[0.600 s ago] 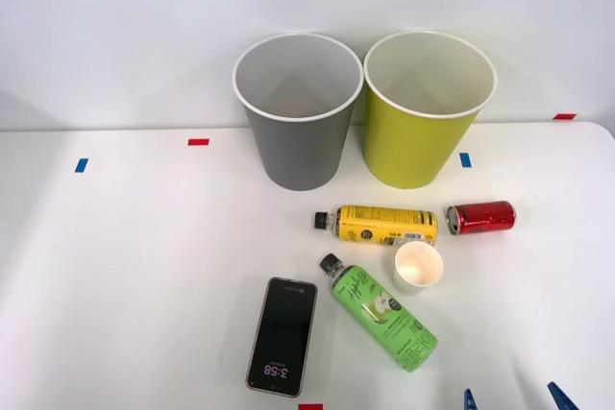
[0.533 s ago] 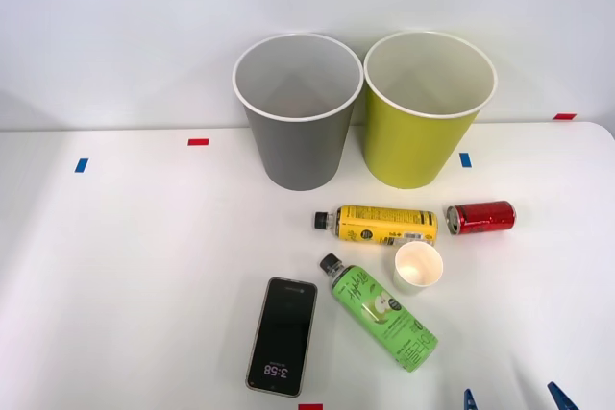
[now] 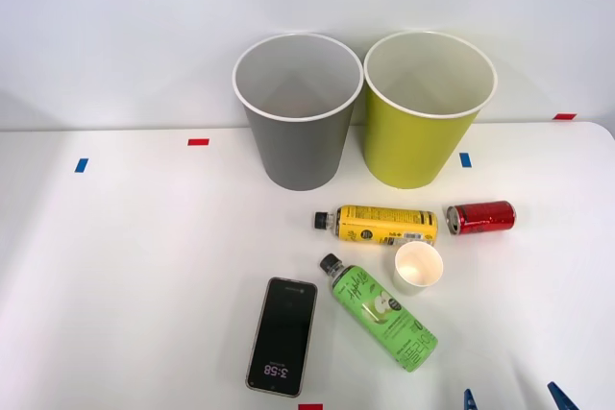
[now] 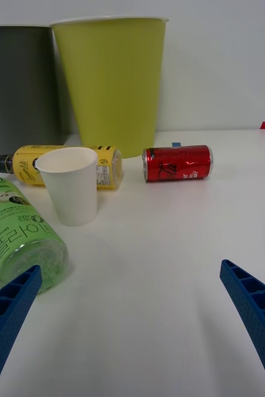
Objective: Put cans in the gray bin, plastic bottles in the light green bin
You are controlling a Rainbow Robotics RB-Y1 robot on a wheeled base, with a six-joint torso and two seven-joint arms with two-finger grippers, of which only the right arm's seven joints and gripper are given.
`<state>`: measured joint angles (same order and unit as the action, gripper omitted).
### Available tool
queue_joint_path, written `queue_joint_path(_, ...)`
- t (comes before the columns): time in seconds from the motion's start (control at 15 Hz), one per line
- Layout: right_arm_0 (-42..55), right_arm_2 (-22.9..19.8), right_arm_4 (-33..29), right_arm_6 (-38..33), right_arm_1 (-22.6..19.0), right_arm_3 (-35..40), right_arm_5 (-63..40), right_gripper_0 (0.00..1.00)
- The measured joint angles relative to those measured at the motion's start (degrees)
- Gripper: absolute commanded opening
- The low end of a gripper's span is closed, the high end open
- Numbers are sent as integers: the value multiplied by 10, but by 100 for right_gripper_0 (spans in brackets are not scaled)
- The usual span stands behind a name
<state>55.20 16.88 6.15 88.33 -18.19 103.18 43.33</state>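
Right gripper (image 3: 514,397) hovers at the table's (image 3: 125,266) near edge, fingers apart. From above, the red can (image 3: 480,217) lies beside the yellow bottle (image 3: 377,225), before the light green bin (image 3: 423,108); the gray bin (image 3: 296,110) stands left. Wrist view: the green bottle (image 4: 14,232) lies by the paper cup (image 4: 70,185).

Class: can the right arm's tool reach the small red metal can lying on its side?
Probably yes: the open tool faces the small red metal can across bare table; the white paper cup stands aside.
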Motion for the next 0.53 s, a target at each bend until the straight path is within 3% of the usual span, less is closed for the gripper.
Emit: queue_joint_path(0.53,0,0,0,0,0,0,0,100)
